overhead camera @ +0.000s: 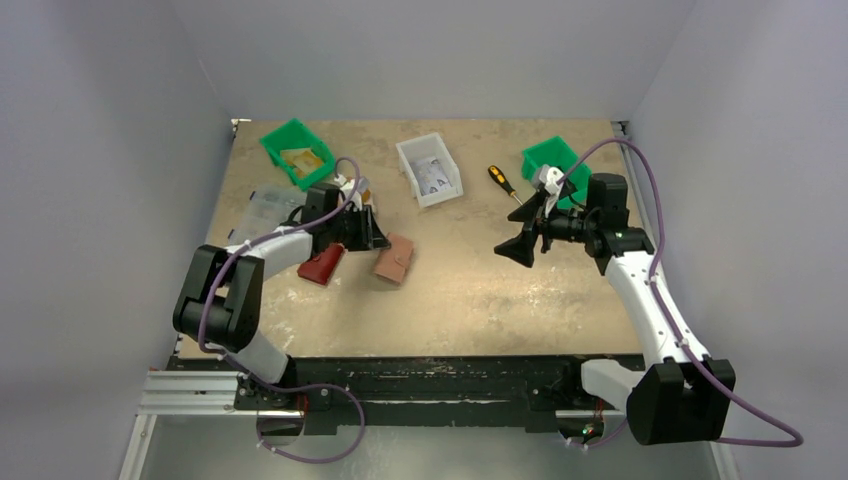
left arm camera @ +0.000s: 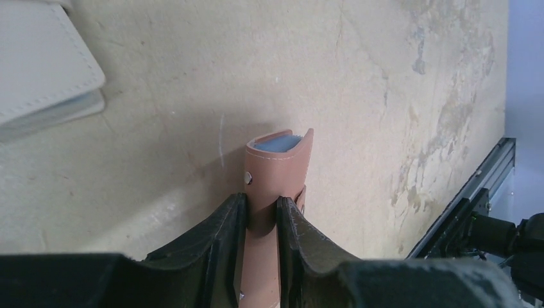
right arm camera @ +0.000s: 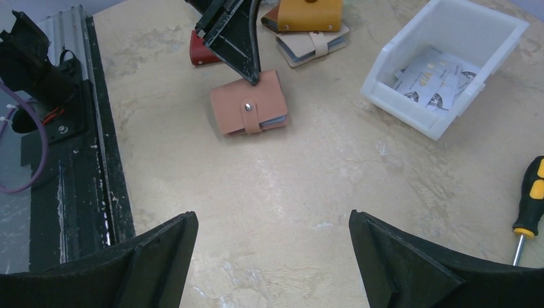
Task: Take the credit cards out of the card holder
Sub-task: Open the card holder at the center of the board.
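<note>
The card holder [overhead camera: 395,262] is a brown-pink leather wallet, closed with a snap strap, left of the table's middle. My left gripper [overhead camera: 378,238] is shut on its far edge. In the left wrist view the holder [left arm camera: 279,173] sticks out from between the jaws, which press on both of its sides. A light blue card edge [left arm camera: 280,142] shows in its open end; the other credit cards are hidden. In the right wrist view the holder [right arm camera: 249,102] is held up off the table. My right gripper [overhead camera: 517,250] is open and empty, right of the middle [right arm camera: 272,224].
A red pouch [overhead camera: 322,265] lies left of the holder. A mustard wallet [right arm camera: 308,14] and a beige wallet [right arm camera: 314,45] lie behind it. A white bin [overhead camera: 405,165] with papers, a screwdriver [overhead camera: 503,181] and two green bins [overhead camera: 297,152] [overhead camera: 553,160] sit at the back.
</note>
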